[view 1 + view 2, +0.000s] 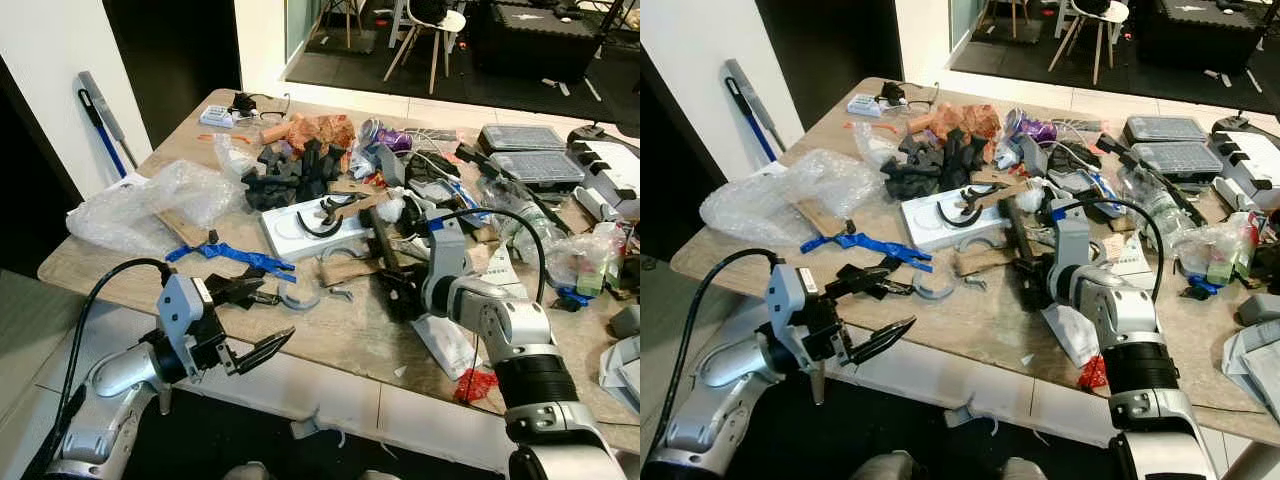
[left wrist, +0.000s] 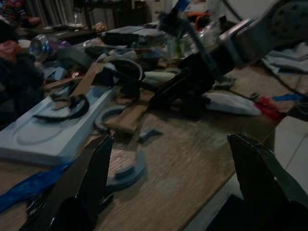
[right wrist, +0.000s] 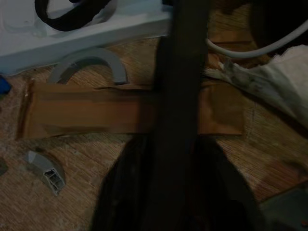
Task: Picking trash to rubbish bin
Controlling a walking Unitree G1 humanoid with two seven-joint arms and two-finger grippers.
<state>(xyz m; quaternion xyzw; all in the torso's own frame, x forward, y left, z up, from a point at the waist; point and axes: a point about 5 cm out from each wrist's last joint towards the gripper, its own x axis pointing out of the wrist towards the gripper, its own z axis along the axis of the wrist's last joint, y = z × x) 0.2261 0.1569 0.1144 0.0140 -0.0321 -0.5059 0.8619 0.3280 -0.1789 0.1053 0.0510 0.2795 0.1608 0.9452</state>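
Observation:
Trash litters the wooden table (image 1: pixel 340 335). A long black strip (image 3: pixel 178 72) lies across a brown cardboard piece (image 3: pixel 96 113), and my right gripper (image 1: pixel 398 298) is down at mid-table, shut on that strip. My left gripper (image 1: pixel 278 312) hovers open at the table's front edge, its wide-spread fingers (image 2: pixel 82 192) pointing across the tabletop. Just beyond it lie a grey arc piece (image 1: pixel 298 297) and a blue tape scrap (image 1: pixel 235 257). A white crumpled packet (image 1: pixel 445 345) and a red scrap (image 1: pixel 478 385) lie by my right forearm.
A white foam tray (image 1: pixel 290 235) with black curved bits sits mid-table, with black foam blocks (image 1: pixel 290 170) behind it. Clear plastic wrap (image 1: pixel 150 205) covers the left end. Parts boxes (image 1: pixel 535 165), bottles and cables crowd the right side. A mop handle (image 1: pixel 105 125) leans on the left wall.

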